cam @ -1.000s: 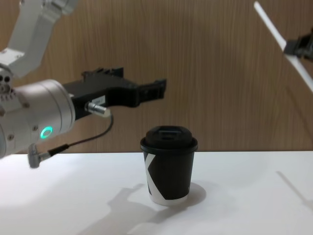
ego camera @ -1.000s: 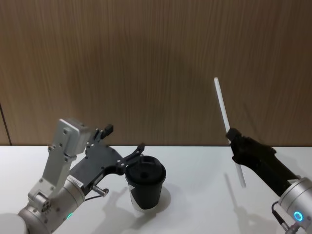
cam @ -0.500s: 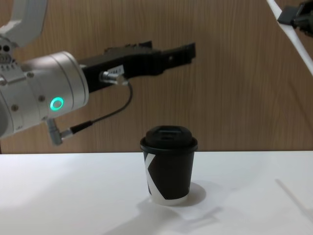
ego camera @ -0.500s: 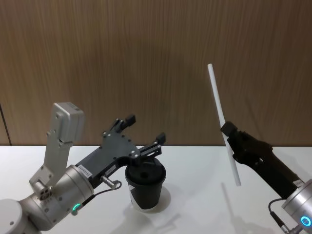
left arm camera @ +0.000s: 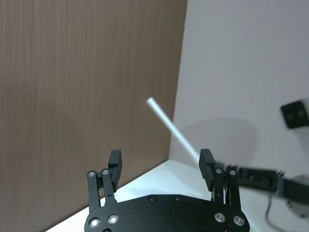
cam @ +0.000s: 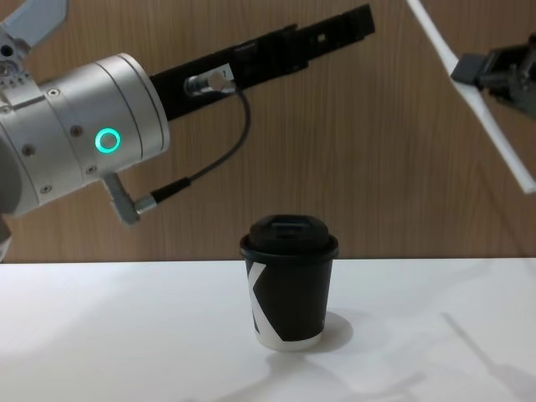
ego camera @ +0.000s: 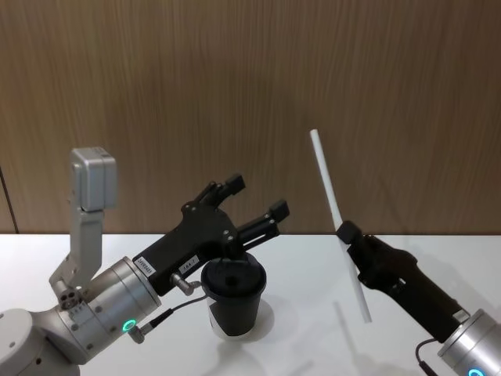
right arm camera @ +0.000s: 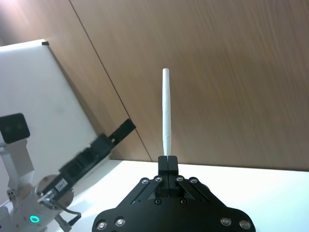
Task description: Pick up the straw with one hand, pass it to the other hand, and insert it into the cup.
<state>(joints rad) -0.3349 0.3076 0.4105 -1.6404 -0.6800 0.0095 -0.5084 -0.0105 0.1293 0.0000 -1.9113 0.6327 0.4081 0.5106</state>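
A robot's two arms close in on each other above a white table [ego camera: 297, 258], ready for a handover. The right gripper [ego camera: 348, 233] is clenched on the straw [ego camera: 329, 188], gripping it below its middle. The straw leans with its top tilted left. In the last second this gripper has carried the straw left, toward the centre of the scene.

The left gripper [ego camera: 255, 196] has risen from beside the lid of the cup [ego camera: 233, 301] and now hangs above it. Its fingers are spread wide and empty, pointing right toward the straw. From the left wrist, the straw [left arm camera: 174, 133] shows beyond the gap between the two fingers [left arm camera: 206, 159], roughly lined up with it but still well apart.

The black cup stands upright near the middle of the table, lid on and untouched.

The pass looks close but has not begun. The gap must shrink until the straw sits between the left fingers.
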